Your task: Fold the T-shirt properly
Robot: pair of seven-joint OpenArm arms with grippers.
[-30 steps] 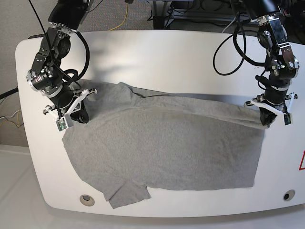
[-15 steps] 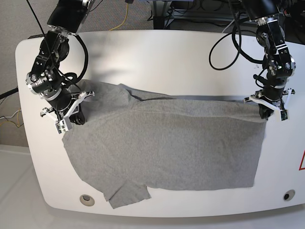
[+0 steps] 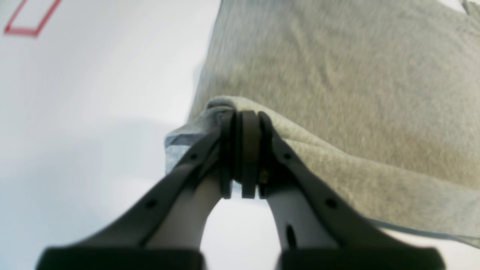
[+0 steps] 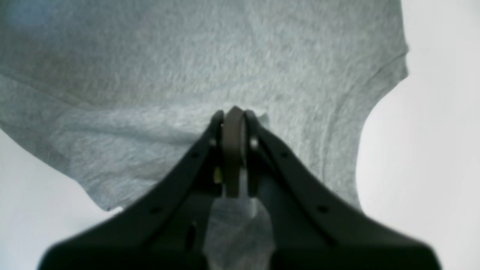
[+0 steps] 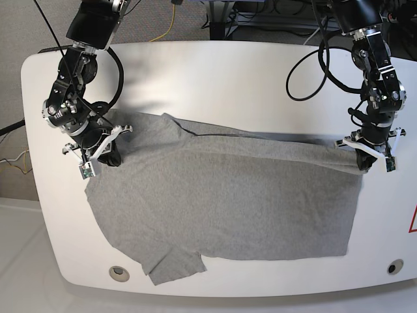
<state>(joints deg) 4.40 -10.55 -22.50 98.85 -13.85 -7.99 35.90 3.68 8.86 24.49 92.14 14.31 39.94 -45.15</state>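
The T-shirt (image 5: 221,202) lies spread across the middle of the table (image 5: 215,72). The left gripper (image 5: 365,158) at frame right and the right gripper (image 5: 103,149) at frame left each clamp its far edge. A thin pinch could slip, dropping one corner and skewing the fold.

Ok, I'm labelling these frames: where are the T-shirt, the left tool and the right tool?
T-shirt (image 5: 221,195), base view, middle of the flat grey body.
Left tool (image 3: 242,116), left wrist view, tips pinching the fabric edge.
Right tool (image 4: 233,112), right wrist view, closed tips on fabric.
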